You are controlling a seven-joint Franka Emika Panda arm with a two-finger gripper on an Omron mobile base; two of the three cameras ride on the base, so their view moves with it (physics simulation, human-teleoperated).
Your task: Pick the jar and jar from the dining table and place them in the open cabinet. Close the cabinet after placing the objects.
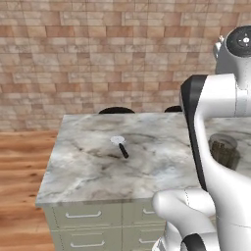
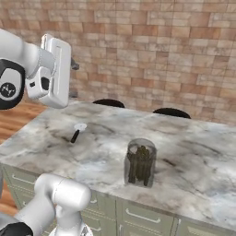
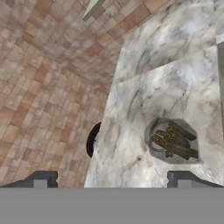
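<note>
Marble bench below; tool wide open, empty, touching nothing, hanging above glass jar of brown sticks standing upright on bench.

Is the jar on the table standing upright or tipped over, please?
Upright: the jar stands on its base on the table, its sticks vertical inside.
</note>
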